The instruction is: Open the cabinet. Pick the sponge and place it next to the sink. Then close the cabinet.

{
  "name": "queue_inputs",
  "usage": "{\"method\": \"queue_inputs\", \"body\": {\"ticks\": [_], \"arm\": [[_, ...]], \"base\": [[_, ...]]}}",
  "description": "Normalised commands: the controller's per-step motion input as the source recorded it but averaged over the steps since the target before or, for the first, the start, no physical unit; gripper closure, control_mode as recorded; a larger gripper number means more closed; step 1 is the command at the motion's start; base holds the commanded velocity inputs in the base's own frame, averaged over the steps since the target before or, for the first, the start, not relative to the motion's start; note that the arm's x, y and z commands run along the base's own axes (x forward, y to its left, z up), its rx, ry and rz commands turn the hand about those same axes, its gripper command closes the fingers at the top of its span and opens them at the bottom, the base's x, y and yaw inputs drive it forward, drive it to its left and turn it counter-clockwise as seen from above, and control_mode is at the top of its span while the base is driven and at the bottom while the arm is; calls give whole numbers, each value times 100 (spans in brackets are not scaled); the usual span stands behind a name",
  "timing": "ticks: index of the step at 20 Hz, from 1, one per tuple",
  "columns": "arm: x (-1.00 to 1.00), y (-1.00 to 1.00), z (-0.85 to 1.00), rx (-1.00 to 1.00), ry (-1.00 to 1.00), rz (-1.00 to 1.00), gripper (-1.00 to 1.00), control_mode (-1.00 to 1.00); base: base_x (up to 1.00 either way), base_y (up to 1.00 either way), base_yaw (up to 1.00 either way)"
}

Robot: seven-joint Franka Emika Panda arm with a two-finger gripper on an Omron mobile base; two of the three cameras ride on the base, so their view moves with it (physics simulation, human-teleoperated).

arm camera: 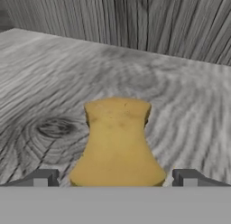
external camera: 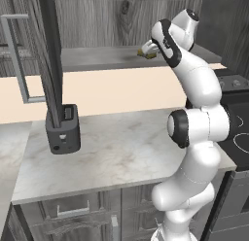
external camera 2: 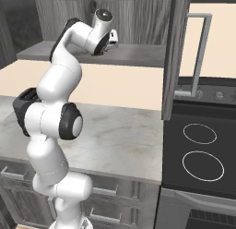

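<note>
**Hand view: sponge sits between spread fingers, grip not yet made**

Hand view has the sponge [arm camera: 117,142] lying on the grey wood-grain shelf [arm camera: 49,78] of the cabinet, with the gripper [arm camera: 116,178] straddling it: one dark fingertip to each side of the sponge, both standing apart from it. The fingers are released and spread wide; nothing is grasped. From the left base camera the sponge [external camera: 144,51] shows as a small yellow lump at the hand's end, on the shelf above the counter [external camera: 112,152]. The cabinet doors hang open, one [external camera: 51,55] swung out to the sponge's left, the other [external camera 2: 177,52] to its right.

What could go wrong, as I judge it:

- The sponge is waisted, wider at the end nearest the hand. If the fingers close on the flared end alone, the soft body may squeeze outward and slip away from the hand.
- The fingertips look low to the shelf. Pushing further in before closing could shove the sponge toward the back wall behind it instead of catching it.
- Pulling out, the arm must pass between the two open doors on either side of the sponge. A wide swing could strike a door or its long handle [external camera: 17,60].
- A black toaster [external camera: 63,130] stands on the counter below and left of the sponge; a low, careless carry could clip it.
</note>
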Motion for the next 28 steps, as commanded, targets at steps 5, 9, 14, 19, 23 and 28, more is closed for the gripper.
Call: {"method": "queue_inputs", "body": {"ticks": [5,9,14,19,23,28], "arm": [[0,4,-16,0,-6,0,-100,-100],[0,10,-12,0,0,0,-100,-100],[4,20,0,0,0,0,-100,-100],[14,18,0,0,0,0,-100,-100],[9,8,0,0,-3,0,-100,-100],[9,0,0,0,-6,-2,-100,-100]], "base": [[0,0,0],[0,0,0],[0,0,0],[0,0,0],[0,0,0],[0,0,0]]}}
